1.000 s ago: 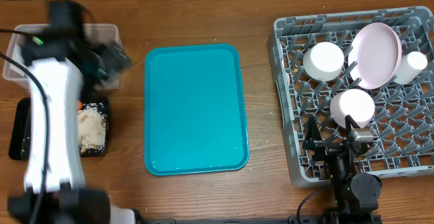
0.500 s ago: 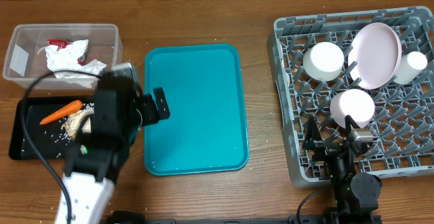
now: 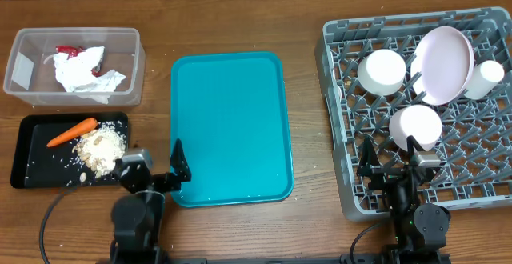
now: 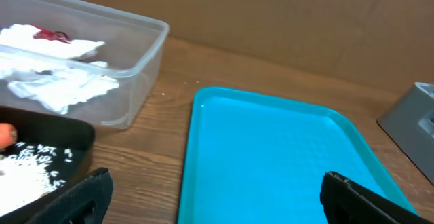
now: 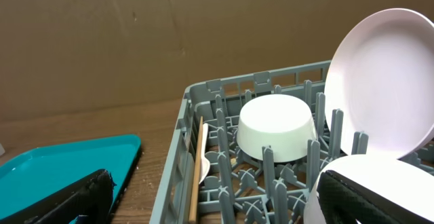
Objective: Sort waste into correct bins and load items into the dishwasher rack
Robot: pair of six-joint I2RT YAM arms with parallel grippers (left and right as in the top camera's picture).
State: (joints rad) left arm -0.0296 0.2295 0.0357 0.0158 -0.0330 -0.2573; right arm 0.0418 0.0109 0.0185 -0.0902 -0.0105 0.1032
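White napkins (image 3: 84,72) and a red wrapper (image 3: 68,52) lie in the clear tub (image 3: 138,64). A carrot (image 3: 72,132) and crumbs (image 3: 102,148) lie in the black tray (image 3: 28,156). The grey rack (image 3: 340,144) holds a plate (image 3: 442,64), two bowls (image 3: 382,72) (image 3: 416,126) and a cup (image 3: 485,78). A thin stick (image 5: 196,176) and a white spoon (image 5: 205,170) lean in the rack's left side. My left gripper (image 3: 154,168) is open and empty at the teal tray's front left corner. My right gripper (image 3: 392,168) is open and empty over the rack's front edge.
The teal tray (image 3: 232,128) lies bare in the middle of the wooden table, between the bins and the rack. A brown cardboard wall (image 5: 135,41) stands behind the table. Bare wood runs along the front edge.
My left arm has pulled back from over the clear tub to the table's front edge, uncovering the tub and the black tray. The right arm has not moved.
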